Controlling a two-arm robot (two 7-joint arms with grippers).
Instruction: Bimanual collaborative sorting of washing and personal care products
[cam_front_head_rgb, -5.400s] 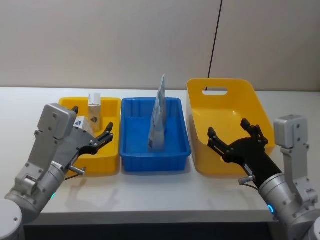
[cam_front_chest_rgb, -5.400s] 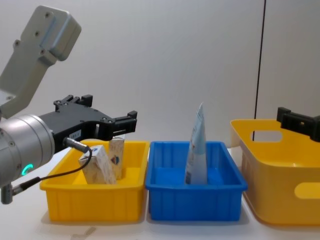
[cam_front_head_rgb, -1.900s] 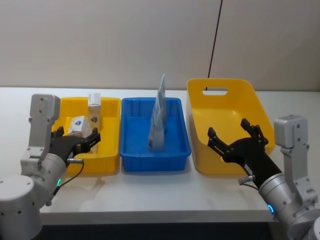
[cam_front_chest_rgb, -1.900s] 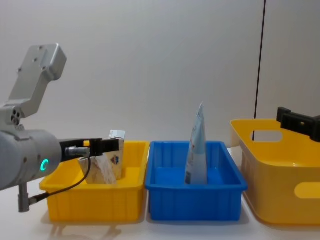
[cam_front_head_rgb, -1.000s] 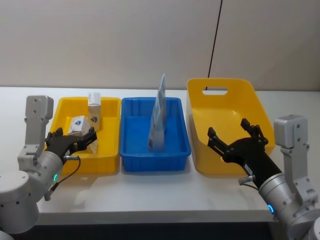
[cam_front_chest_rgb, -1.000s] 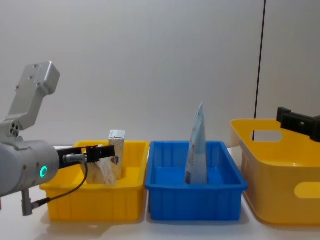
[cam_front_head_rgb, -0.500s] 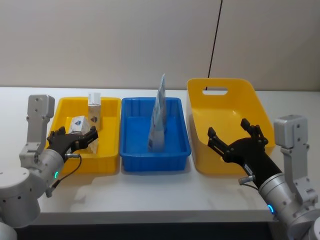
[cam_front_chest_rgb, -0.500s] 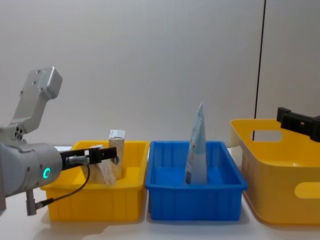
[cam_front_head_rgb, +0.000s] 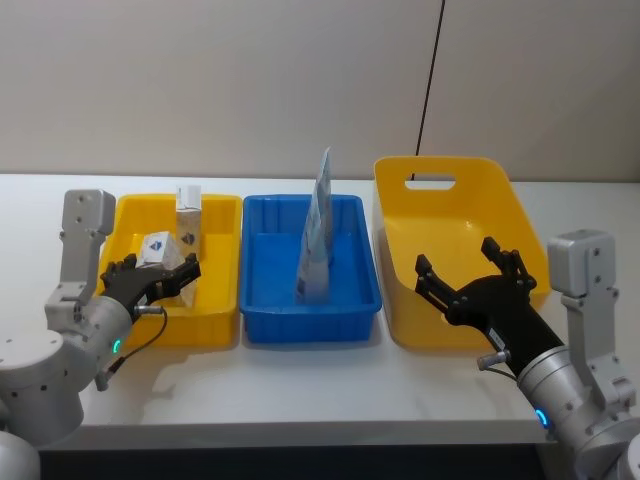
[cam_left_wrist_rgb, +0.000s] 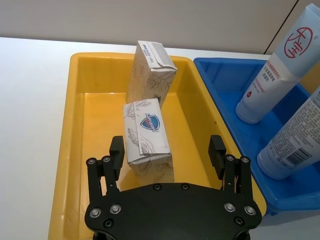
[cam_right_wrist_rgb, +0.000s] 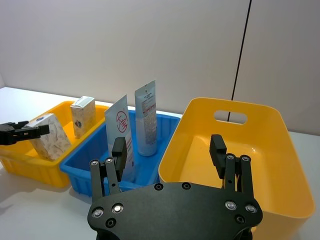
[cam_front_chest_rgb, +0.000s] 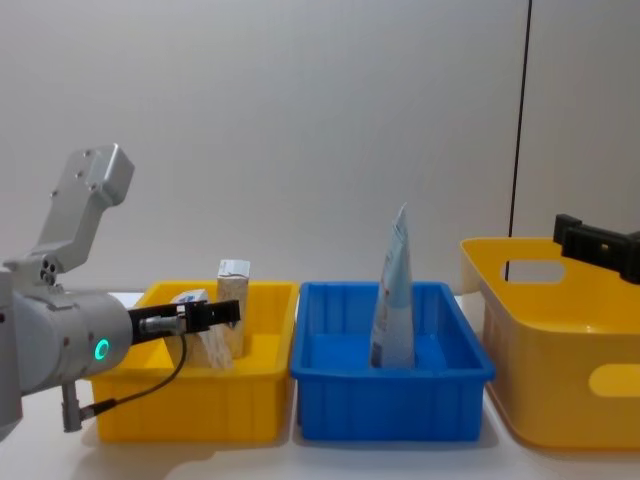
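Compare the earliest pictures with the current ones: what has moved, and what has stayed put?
The left gripper came down from above the small yellow bin and moved forward, away from the robot. It is open and now sits low, facing the white pack. Nothing was gripped or released. The pack, the beige carton, the pale blue tube and the open right gripper stayed put.

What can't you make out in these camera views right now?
- Chest view: white pack partly hidden by left yellow bin wall and left gripper.
- Left wrist view: pale blue tube upper end, cut off by the edge.
- Chest view: large yellow basket floor, behind its own wall.
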